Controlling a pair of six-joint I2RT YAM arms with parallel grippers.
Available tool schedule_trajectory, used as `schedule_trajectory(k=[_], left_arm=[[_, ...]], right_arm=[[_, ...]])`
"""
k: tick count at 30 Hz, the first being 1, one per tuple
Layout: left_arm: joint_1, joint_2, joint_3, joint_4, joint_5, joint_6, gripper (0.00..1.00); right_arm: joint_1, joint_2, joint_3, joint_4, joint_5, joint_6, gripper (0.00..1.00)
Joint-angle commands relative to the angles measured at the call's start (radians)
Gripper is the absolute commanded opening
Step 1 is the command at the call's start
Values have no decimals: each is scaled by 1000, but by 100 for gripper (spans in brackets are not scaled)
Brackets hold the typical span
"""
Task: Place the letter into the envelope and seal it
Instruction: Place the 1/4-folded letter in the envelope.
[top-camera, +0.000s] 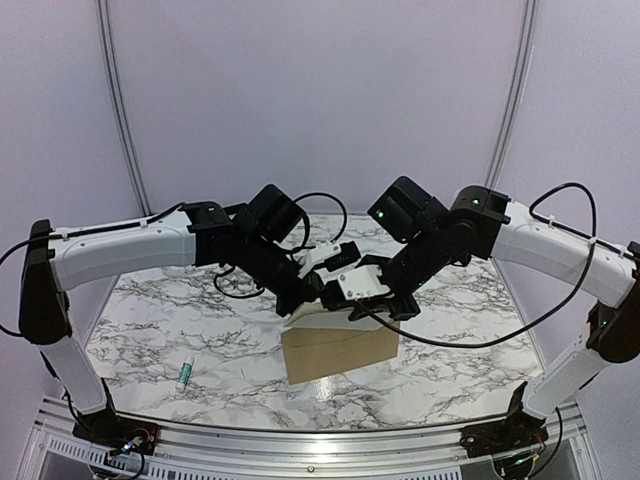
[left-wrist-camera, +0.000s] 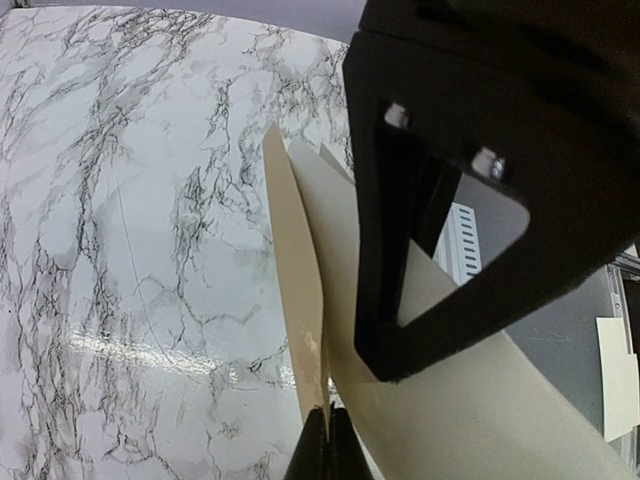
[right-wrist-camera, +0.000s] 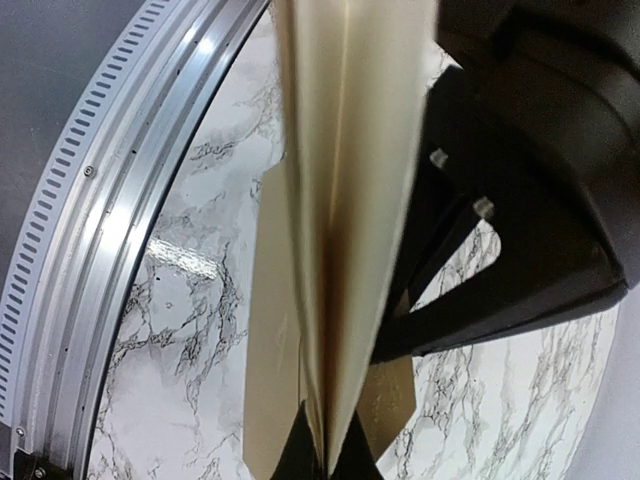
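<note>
The brown envelope (top-camera: 340, 352) is held up over the marble table, just below both grippers. The cream letter (top-camera: 318, 316) stands folded at the envelope's top edge, between the grippers. My right gripper (top-camera: 372, 312) is shut on the letter's folded edge; in the right wrist view (right-wrist-camera: 328, 455) the letter (right-wrist-camera: 350, 200) rises from the jaws with the envelope (right-wrist-camera: 268, 340) behind it. My left gripper (top-camera: 308, 303) is shut on a tan strip (left-wrist-camera: 295, 270), which looks like the envelope's flap seen edge-on, in the left wrist view (left-wrist-camera: 328, 440). The letter (left-wrist-camera: 450, 400) is right beside it.
A small white tube with a green cap (top-camera: 185, 373) lies on the table at front left. The table's metal rail (top-camera: 300, 440) runs along the near edge and shows in the right wrist view (right-wrist-camera: 120, 200). Each gripper's black body fills part of the other's wrist view.
</note>
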Motion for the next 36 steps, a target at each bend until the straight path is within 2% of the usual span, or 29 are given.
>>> schedule_trajectory(k=[1,10,21,36], left_arm=[[-5,15,36,-16,25,17,0],[-4,23,42,-18,28,19,0],[-3,16,32,-27,23,33,0],[2,7,28,-30,13,35,0]], right_arm=[[26,15,-11,22,27,-14,0],[46,37,-17,30,35,-13,0],[45,2,-37,14,135,-45,0],[45,31,-80,11,191,-38,0]])
